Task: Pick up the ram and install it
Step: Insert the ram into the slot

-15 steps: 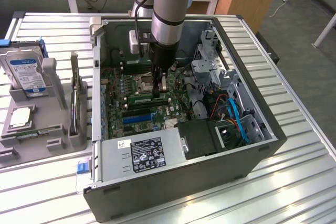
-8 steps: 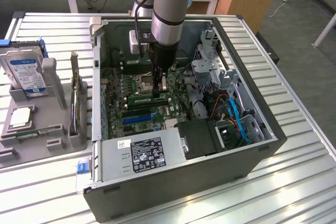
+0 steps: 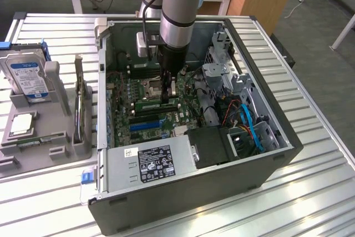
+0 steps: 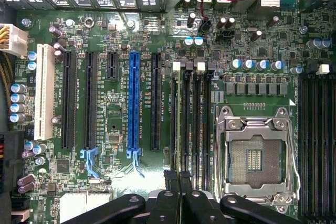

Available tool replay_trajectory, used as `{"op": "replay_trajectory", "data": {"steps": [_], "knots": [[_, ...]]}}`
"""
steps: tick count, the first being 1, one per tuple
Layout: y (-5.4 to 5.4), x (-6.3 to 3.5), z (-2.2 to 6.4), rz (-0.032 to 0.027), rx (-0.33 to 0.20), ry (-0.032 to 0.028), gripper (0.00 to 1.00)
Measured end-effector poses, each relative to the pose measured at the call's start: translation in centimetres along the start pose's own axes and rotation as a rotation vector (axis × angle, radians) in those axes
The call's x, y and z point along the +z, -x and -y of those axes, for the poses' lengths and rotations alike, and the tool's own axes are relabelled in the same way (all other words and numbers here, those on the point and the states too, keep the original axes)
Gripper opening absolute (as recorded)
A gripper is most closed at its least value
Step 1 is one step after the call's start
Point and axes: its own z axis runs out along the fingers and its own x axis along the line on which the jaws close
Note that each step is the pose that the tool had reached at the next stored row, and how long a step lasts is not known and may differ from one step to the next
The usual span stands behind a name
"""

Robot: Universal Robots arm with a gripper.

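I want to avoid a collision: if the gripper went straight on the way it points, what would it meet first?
Probably the memory slots beside the empty processor socket: the shut gripper points down at them. The gap above them cannot be judged.

the ram (image 3: 155, 104) is seen as a long, thin, narrow green board. it is stood on its long edge, level, in a black slot of the motherboard (image 3: 125, 109) inside the open computer case (image 3: 222, 192). it is placed just beside the silver processor socket (image 3: 151, 86). whether it is pressed fully home in the slot cannot be told.
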Motion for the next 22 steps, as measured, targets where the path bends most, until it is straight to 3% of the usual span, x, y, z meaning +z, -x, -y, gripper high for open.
{"op": "replay_trajectory", "data": {"steps": [22], "knots": [[0.00, 0.14, 0.03, -0.0002, -0.008, 0.0002, 0.12]]}}
